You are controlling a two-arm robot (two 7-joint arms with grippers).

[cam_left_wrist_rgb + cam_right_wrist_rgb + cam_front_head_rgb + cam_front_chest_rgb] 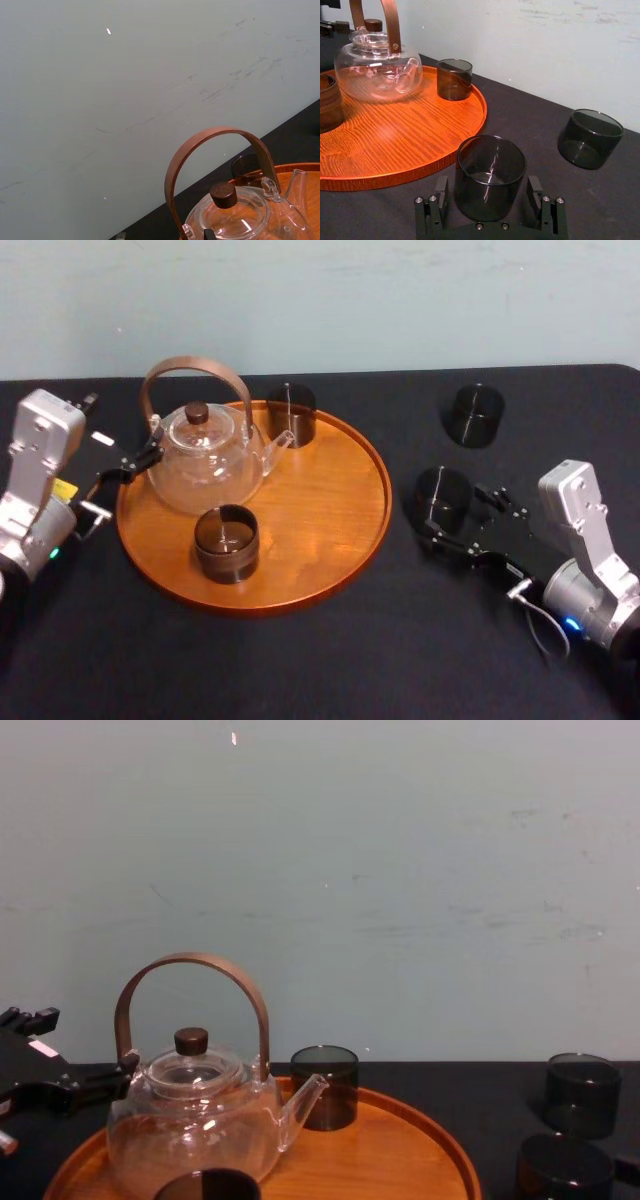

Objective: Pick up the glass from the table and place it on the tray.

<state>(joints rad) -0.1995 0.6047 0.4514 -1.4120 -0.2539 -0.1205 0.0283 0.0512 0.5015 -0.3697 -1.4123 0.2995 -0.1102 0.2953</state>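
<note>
Two right gripper (488,187) fingers (535,189) flanking the glass (490,167), wrist close-up.

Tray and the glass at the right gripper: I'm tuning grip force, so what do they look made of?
The tray looks like wood, orange-brown with a satin sheen: grain lines run across it. The glass between the right gripper's open fingers seems to be smoked glass, glossy: its far wall shows through and highlights glint on it. The left gripper sits by the teapot.
</note>
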